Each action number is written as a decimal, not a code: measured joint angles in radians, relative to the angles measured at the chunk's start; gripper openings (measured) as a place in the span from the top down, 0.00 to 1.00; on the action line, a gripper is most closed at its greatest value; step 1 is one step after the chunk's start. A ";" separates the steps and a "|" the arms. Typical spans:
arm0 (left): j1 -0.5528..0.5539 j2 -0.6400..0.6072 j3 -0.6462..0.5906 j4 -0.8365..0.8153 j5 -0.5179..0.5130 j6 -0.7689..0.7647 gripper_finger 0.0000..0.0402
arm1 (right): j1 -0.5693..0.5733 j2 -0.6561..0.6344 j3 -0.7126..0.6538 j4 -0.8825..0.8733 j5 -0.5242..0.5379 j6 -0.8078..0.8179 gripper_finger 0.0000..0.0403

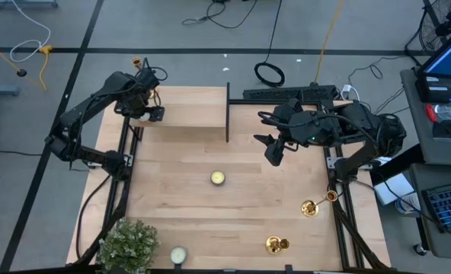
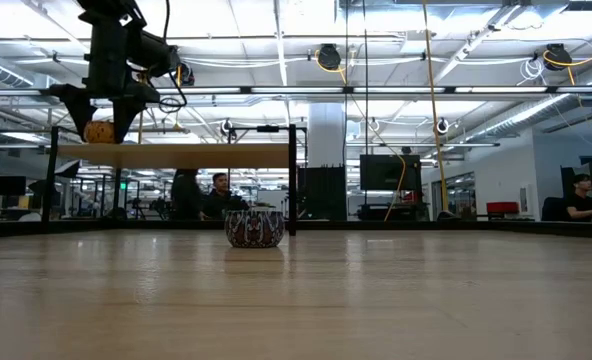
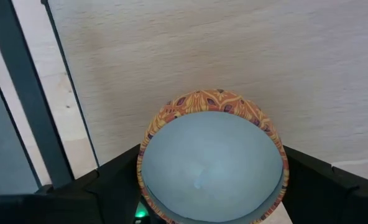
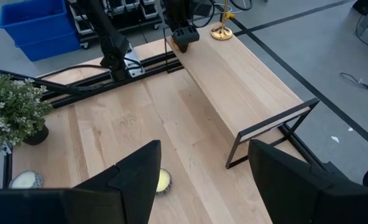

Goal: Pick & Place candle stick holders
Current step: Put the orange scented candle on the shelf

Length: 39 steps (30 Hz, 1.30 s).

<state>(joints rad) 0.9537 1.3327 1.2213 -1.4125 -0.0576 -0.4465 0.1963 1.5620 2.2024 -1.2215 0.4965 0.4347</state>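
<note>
Left tool [image 1: 151, 106] is over the raised shelf [image 1: 187, 116] at the tabletop's [image 1: 210, 213] far left corner, fingers spread around a small patterned bowl [image 3: 212, 163]. Right tool [image 1: 275, 148] hangs open and empty near the far right edge. One candle stick holder [image 1: 137, 62] stands at the shelf's far left end; two more [image 1: 315, 204] [image 1: 276, 244] lie toward the near right corner.

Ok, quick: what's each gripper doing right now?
Left gripper: closed around a round orange-patterned tealight cup with pale wax, at the raised wooden shelf.
Right gripper: open, holding nothing.
</note>
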 joint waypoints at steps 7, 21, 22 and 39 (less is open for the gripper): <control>-0.001 0.000 0.000 -0.008 -0.022 0.000 0.21 | 0.000 0.000 0.000 0.000 0.000 -0.001 0.41; -0.001 0.000 0.001 -0.022 -0.009 0.016 0.20 | 0.000 0.000 0.000 0.007 -0.001 -0.001 0.41; -0.001 0.000 0.001 -0.024 -0.006 0.019 0.20 | 0.000 0.000 0.000 0.007 -0.002 -0.001 0.41; -0.001 0.000 0.001 -0.023 -0.004 0.030 0.11 | 0.000 0.000 0.000 0.008 -0.003 -0.001 0.41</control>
<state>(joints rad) 0.9531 1.3331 1.2221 -1.4355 -0.0612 -0.4170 0.1963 1.5620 2.2021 -1.2136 0.4938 0.4335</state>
